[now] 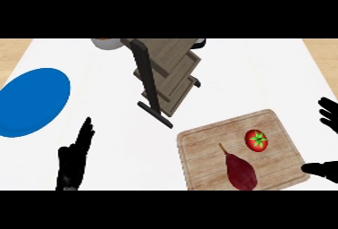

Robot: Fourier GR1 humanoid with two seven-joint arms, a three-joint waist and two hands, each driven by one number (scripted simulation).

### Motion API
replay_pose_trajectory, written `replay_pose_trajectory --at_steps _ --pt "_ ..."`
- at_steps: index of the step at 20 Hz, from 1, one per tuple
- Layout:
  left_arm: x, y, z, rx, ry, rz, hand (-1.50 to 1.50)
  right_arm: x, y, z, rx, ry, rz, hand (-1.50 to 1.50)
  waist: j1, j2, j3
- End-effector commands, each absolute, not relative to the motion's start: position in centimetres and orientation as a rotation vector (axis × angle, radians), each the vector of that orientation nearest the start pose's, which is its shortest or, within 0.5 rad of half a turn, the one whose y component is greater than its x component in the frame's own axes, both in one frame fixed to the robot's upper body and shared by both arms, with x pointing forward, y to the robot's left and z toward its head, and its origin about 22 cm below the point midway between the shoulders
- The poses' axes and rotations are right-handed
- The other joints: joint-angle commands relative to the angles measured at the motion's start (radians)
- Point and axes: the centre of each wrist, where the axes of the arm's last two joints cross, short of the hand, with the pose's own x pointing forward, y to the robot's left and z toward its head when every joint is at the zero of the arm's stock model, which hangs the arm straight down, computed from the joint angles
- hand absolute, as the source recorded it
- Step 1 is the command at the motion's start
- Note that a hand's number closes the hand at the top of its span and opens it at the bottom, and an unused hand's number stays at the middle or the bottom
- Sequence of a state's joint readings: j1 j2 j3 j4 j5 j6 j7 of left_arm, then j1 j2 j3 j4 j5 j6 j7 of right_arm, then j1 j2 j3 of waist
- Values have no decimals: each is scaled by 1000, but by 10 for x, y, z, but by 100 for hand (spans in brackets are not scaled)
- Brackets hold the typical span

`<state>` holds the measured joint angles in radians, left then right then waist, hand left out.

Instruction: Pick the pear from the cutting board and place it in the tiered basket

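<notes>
White counter (277, 67) carries one blue plate (33, 103), one wooden tiered basket (168, 71) standing as the goal, and one cutting board (201, 150). Of two hands, the left hand (71, 166) rests straight-fingered at lower left. The right hand (329, 115) is spread beside the board, holding nothing, probably poised to approach. One dark red pear (242, 172) lies on the board near one tomato (257, 139).

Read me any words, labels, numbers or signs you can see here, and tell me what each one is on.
There are none to read. No writing, label or number shows on the cutting board, the pear, the tomato, the tiered basket or the blue plate.
</notes>
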<state>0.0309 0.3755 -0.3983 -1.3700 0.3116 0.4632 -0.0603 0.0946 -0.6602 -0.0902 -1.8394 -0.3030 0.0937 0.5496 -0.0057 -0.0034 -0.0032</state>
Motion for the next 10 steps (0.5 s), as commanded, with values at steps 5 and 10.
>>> replay_pose_trajectory --at_steps 5,10 --pt "218 245 -46 234 -1293 -40 0 218 -309 174 -517 -962 638 -150 13 3 2" --pt "208 260 -61 257 -1302 -16 0 206 -262 175 -545 -937 635 -150 13 3 2"
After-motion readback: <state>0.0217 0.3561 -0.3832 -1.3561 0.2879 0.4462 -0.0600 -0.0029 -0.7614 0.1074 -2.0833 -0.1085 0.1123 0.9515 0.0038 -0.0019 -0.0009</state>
